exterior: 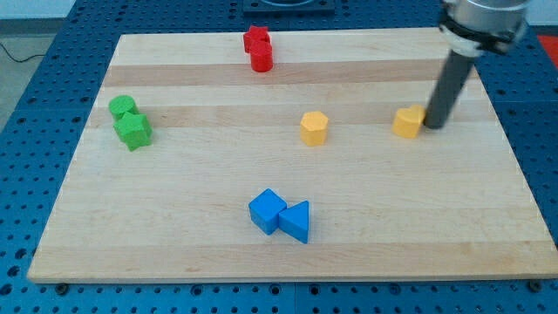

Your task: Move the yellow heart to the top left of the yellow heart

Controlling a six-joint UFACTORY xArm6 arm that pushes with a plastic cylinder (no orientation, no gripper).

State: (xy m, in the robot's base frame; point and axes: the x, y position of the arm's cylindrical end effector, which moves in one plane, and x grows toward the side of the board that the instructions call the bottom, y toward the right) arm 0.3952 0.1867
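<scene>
My tip (431, 127), a bare rod holding nothing, rests touching the yellow heart (408, 122) at its 3 o'clock side near the board's (174, 244) right edge, apparently positioned to shove it toward 10 o'clock.

A single camera looks down at a slant from beyond the wooden board's (288, 187) near edge, framing it whole.

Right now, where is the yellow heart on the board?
The yellow heart lies at the view's right, in the board's upper half, with my tip right beside its right edge; the other yellow block sits to its left, apart.
</scene>
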